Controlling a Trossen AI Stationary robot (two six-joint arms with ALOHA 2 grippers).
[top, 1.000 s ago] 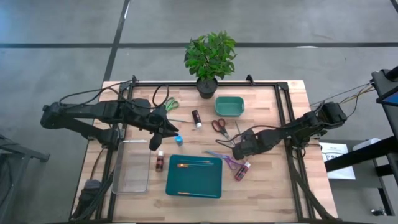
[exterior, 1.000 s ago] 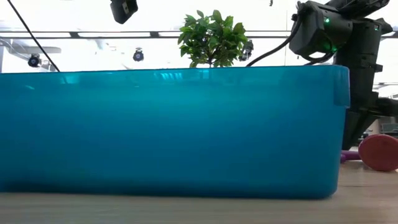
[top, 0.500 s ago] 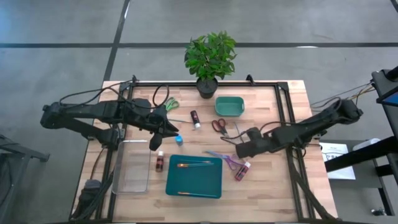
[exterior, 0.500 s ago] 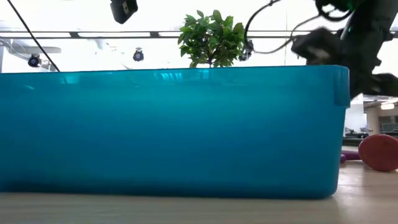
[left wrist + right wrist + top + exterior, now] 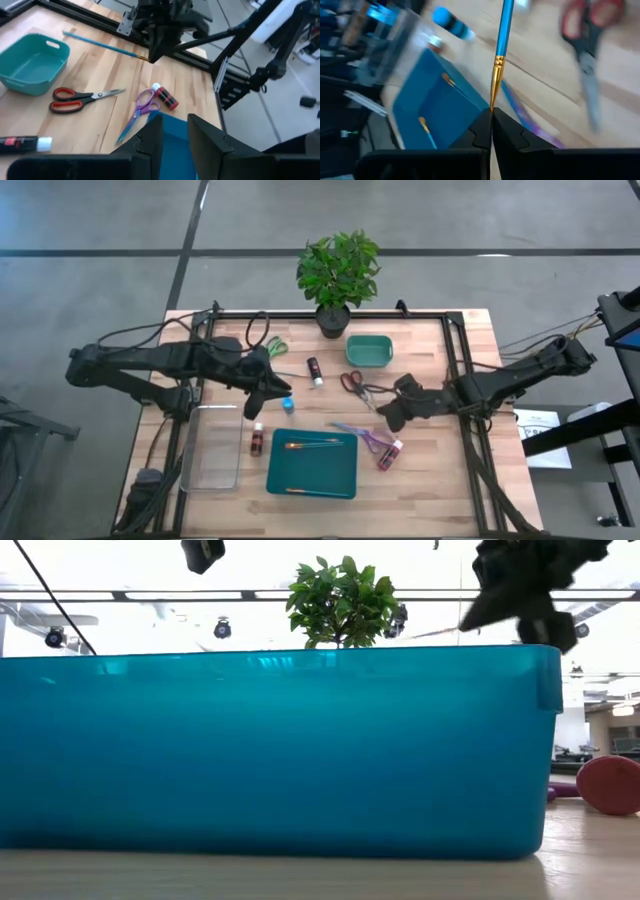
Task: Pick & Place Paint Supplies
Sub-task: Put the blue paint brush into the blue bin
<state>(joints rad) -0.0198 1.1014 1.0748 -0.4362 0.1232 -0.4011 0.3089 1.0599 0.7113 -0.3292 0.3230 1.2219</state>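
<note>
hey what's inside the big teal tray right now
In the high view, the teal tray holds one blue-handled brush near its far edge and another brush near its near edge. The low view shows only its wall.

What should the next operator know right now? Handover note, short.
Right gripper: shut on the blue brush, raised above the table right of the teal tray.
Left gripper: hovering by the blue bottle, jaws slightly apart, nothing held.
Done: two brushes in the tray.
Left: blue brush, blue bottle, dark red bottle, black bottle, pinkish bottle by the purple scissors.
</note>
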